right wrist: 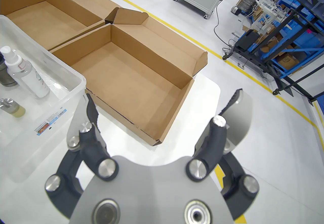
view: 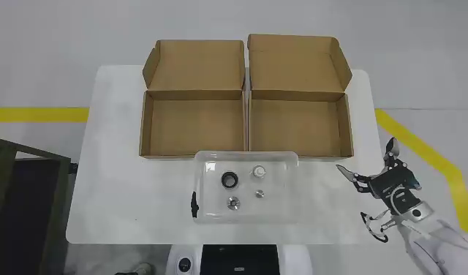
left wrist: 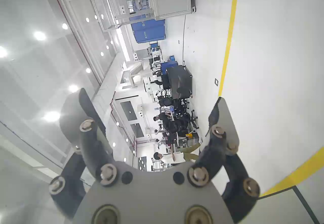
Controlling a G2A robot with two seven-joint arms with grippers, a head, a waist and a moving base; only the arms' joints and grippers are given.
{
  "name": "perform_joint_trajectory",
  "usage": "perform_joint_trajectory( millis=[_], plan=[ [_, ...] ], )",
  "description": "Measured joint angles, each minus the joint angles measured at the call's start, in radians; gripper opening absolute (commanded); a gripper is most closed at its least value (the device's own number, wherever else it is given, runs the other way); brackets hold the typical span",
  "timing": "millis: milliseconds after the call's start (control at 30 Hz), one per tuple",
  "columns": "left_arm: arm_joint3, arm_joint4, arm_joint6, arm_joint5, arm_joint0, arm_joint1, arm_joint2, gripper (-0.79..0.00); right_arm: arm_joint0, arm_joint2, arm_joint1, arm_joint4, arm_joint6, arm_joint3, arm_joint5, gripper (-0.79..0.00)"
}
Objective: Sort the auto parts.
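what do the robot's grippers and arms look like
Both the left gripper and right gripper have a rounded grey metal base plate, black linkage bars joined by silver bolts, and two flat silvery fingers with black toothed inner pads. In the top view the right arm has a white shell.

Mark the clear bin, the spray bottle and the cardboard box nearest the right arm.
clear bin (view: pixel 281 202): top view, bare patch of its floor.
spray bottle (right wrist: pixel 29 78): right wrist view, middle of its labelled body.
right cardboard box (right wrist: pixel 126 83): right wrist view, bare inner floor.
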Motion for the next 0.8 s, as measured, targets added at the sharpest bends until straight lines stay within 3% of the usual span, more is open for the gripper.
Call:
perform_joint_trajectory(
  millis=[567,800],
  plan=[
    [0.000,0.000,0.000,0.000,0.000,0.000,0.000,0.000,0.013,-0.007,0.000,0.004,0.009,0.006,-0.006,0.000],
    [0.000,0.000,0.000,0.000,0.000,0.000,0.000,0.000,0.117,-0.082,0.008,0.034,0.092,0.022,-0.122,0.000]
  ],
)
